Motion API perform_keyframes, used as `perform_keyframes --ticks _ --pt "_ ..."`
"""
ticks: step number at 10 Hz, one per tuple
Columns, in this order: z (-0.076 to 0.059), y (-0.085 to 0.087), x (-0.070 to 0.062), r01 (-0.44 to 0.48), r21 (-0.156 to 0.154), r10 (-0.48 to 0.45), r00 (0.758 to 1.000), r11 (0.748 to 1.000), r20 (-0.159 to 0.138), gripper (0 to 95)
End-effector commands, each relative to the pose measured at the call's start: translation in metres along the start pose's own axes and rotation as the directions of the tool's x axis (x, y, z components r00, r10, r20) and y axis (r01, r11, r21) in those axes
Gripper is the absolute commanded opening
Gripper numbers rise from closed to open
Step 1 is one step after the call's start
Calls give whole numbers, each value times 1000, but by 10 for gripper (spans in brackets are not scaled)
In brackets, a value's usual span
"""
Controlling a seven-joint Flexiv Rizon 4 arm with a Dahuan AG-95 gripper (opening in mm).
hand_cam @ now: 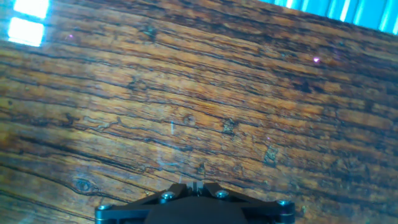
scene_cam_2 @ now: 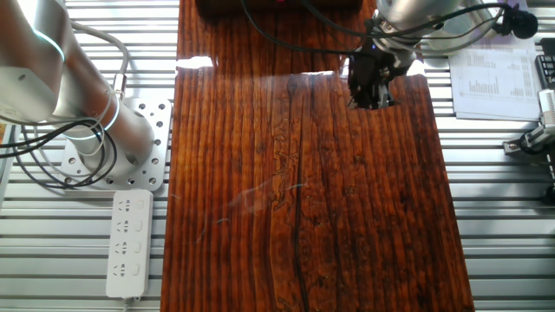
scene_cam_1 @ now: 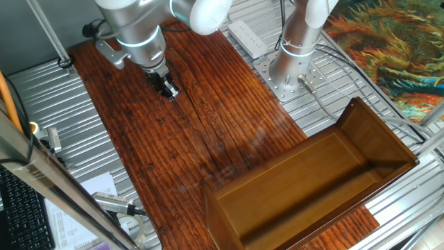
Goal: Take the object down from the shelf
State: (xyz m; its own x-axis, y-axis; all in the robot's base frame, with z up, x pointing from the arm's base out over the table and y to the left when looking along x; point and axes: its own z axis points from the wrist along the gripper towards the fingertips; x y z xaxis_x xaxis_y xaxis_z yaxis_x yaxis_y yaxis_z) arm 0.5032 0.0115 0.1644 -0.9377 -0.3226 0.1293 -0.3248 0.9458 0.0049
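Your end effector (scene_cam_1: 168,91) hangs low over the striped worktop (scene_cam_1: 208,132), fingers looking pressed together with nothing visible between them, though it's tiny so I can't tell for sure. The shelf (scene_cam_1: 312,187) sits well apart, toward 4 o'clock in one fixed view. Can't spot the object anywhere, honestly.

A robotics lab: a silver arm (scene_cam_1: 298,42) bolted to a ribbed metal bench (scene_cam_1: 326,104), with a power strip (scene_cam_2: 128,243), trailing cables (scene_cam_2: 43,165), a keyboard (scene_cam_1: 21,215) and printed sheets (scene_cam_2: 494,82) ringing a wooden tabletop (scene_cam_2: 303,191).
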Motion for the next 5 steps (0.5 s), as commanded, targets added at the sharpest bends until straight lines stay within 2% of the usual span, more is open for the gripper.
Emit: perform_keyframes --ticks 1,2,3,5 --pt "2 9 -7 136 -20 -135 991 991 17 0" --pt "2 12 -11 193 -22 -192 981 981 22 0" --pt "2 21 -21 293 -35 -292 956 955 34 0" --pt "4 35 -30 404 -49 -402 914 913 54 0"
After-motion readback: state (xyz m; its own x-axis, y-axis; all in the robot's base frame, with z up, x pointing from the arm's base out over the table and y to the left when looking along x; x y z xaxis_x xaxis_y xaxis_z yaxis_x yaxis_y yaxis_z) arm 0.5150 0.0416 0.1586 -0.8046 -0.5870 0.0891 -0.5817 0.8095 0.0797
